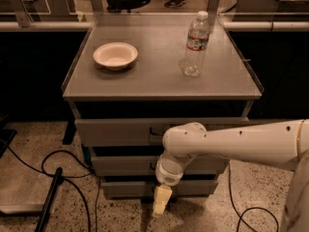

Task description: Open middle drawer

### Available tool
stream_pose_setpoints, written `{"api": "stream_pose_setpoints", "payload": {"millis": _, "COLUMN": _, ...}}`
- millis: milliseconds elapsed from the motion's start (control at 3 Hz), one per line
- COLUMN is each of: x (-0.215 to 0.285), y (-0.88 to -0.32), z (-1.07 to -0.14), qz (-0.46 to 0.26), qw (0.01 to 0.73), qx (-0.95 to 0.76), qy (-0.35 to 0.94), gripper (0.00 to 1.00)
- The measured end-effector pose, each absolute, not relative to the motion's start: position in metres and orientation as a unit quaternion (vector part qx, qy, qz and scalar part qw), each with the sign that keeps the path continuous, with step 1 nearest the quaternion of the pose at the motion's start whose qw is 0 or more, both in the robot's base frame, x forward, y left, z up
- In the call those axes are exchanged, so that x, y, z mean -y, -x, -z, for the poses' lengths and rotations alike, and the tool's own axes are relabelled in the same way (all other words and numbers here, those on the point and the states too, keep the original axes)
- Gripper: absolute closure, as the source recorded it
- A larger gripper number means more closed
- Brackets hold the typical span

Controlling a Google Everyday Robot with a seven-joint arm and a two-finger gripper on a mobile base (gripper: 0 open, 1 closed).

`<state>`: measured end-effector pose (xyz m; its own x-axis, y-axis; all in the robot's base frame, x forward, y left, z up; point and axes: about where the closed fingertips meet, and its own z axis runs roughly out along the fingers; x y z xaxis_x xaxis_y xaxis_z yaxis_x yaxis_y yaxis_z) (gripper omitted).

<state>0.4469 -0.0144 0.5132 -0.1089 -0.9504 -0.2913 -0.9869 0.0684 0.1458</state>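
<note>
Under the cabinet top, we see three grey metal drawers stacked, each with a flat, matte front and a dark gap above it. The middle drawer is a low, wide front between the top drawer and the bottom drawer, and it is closed. Its small dark loop handle shows just at the left edge of the robot's wrist, which covers the rest of it.

We see the arm come in from the right as a smooth, glossy white tube with a few small dark dots along it. It lies nearly level across the top drawer's front, then bends at a rounded elbow and turns down through a ringed white wrist. The gripper hangs from that wrist, pointing at the floor, in front of the bottom drawer and below the handle. Its pale yellowish fingers read as one narrow wedge, but they are wide open with nothing between them.

On the cabinet's smooth grey slab sits a shallow, round, cream bowl at the left. A clear, ribbed plastic bottle with a white cap and a paper label stands upright at the right, well apart from the bowl. Black cables loop over the speckled stone-like floor at the left.
</note>
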Motion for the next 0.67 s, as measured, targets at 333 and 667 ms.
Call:
{"api": "stream_pose_setpoints", "payload": {"millis": 333, "x": 0.014, "y": -0.447, "z": -0.513, "qz": -0.154, "qw": 0.059, "qx": -0.728, "qy": 0.665, "gripper": 0.0}}
{"api": "stream_pose_setpoints", "payload": {"millis": 667, "x": 0.006, "y": -0.45, "z": -0.488, "qz": -0.167, "qw": 0.064, "qx": -0.739, "qy": 0.65, "gripper": 0.0}}
